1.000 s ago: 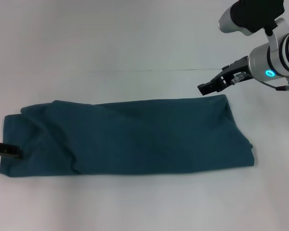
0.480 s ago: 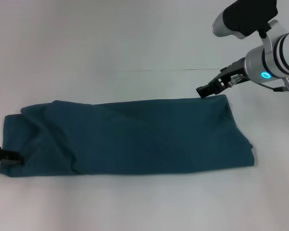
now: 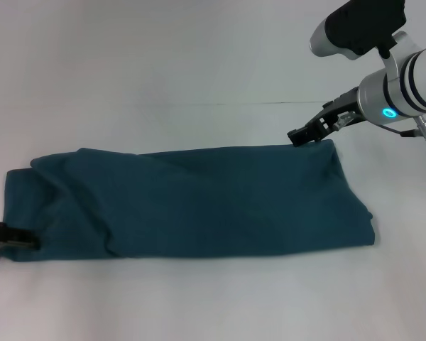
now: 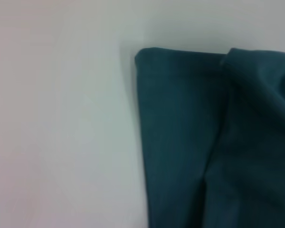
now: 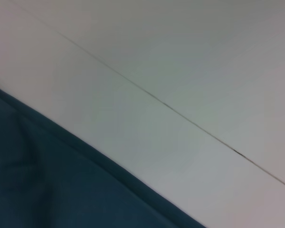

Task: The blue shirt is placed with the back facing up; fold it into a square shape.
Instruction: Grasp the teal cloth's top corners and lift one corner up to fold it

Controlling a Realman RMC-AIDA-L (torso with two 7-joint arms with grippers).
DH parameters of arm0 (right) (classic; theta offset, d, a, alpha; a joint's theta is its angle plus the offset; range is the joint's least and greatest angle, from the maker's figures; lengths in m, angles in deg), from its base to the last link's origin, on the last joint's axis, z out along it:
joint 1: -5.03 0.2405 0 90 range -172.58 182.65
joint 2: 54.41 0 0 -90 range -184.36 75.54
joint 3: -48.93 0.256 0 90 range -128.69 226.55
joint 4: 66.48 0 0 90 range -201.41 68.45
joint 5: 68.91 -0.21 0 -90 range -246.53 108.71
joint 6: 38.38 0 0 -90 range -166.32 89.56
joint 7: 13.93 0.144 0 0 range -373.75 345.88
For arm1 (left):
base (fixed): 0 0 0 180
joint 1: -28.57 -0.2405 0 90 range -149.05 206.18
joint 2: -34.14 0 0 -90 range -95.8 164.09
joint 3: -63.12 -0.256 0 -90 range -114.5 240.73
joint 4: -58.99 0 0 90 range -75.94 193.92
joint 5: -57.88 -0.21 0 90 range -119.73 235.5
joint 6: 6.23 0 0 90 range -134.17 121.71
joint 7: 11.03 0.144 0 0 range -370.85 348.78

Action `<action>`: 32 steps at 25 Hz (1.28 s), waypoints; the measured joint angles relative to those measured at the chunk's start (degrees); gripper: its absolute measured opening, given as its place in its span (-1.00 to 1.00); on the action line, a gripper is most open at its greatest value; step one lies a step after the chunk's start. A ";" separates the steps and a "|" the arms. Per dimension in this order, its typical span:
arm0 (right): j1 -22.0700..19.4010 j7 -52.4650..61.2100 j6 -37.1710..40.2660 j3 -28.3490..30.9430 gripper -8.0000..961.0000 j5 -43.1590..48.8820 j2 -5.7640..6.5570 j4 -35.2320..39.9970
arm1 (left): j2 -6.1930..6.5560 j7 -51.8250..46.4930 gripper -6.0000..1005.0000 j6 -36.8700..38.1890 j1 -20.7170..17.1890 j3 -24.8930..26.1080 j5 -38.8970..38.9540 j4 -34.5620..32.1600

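Observation:
The blue shirt (image 3: 192, 202) lies folded into a long band across the white table, plain side up, no lettering showing. My right gripper (image 3: 299, 136) hovers just above the shirt's far right corner. My left gripper (image 3: 7, 237) is at the picture's left edge, by the shirt's near left corner. The left wrist view shows a folded corner of the shirt (image 4: 199, 142). The right wrist view shows the shirt's edge (image 5: 47, 180) on the table.
The white table (image 3: 199, 64) stretches around the shirt. A thin dark seam line (image 3: 220, 104) runs across the table behind the shirt, and shows in the right wrist view (image 5: 180, 116).
My right gripper has moved slightly left along the shirt's far right corner. My left gripper has dropped a little lower at the left edge. The shirt has not moved.

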 joint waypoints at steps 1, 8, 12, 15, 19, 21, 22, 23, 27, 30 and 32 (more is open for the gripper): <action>0.01 0.00 -0.01 -0.02 0.92 -0.01 0.00 -0.03 | 0.00 0.27 0.86 -0.19 0.31 0.01 0.02 0.63; 0.05 0.03 -0.02 -0.02 0.92 -0.02 0.00 -0.07 | 0.15 2.35 0.86 0.92 1.23 0.42 1.25 2.33; 0.07 0.03 0.01 -0.02 0.92 -0.02 0.00 -0.17 | 0.55 3.74 0.86 3.03 1.27 1.66 3.66 2.36; 0.08 0.03 0.03 -0.11 0.92 -0.02 0.00 -0.17 | 0.65 4.30 0.86 3.68 1.34 1.90 4.36 2.44; 0.10 0.03 0.04 -0.54 0.92 -0.02 0.00 -0.09 | 0.76 5.21 0.86 3.60 1.64 1.90 5.73 3.70; 0.23 0.03 0.04 -0.68 0.92 -0.02 0.00 -0.13 | 0.82 5.53 0.86 3.24 2.00 1.78 5.97 4.70; 0.29 0.04 0.04 -0.71 0.92 -0.02 0.00 -0.21 | 0.74 5.66 0.86 2.86 2.26 1.61 5.92 4.99; 0.35 0.07 0.04 -0.73 0.92 -0.02 0.00 -0.25 | 0.66 5.68 0.86 2.55 2.39 1.52 5.76 5.02; 0.39 0.15 0.04 -1.03 0.92 -0.02 0.00 -0.36 | 0.48 5.66 0.86 1.43 2.68 0.82 5.33 5.21; 0.45 0.54 0.04 -1.76 0.92 -0.02 0.00 -0.48 | 0.40 5.35 0.86 0.36 2.69 -0.45 5.22 5.27; 0.47 0.78 0.04 -2.28 0.92 -0.02 0.00 -0.50 | 0.27 5.17 0.86 -0.66 2.70 -1.25 4.91 5.27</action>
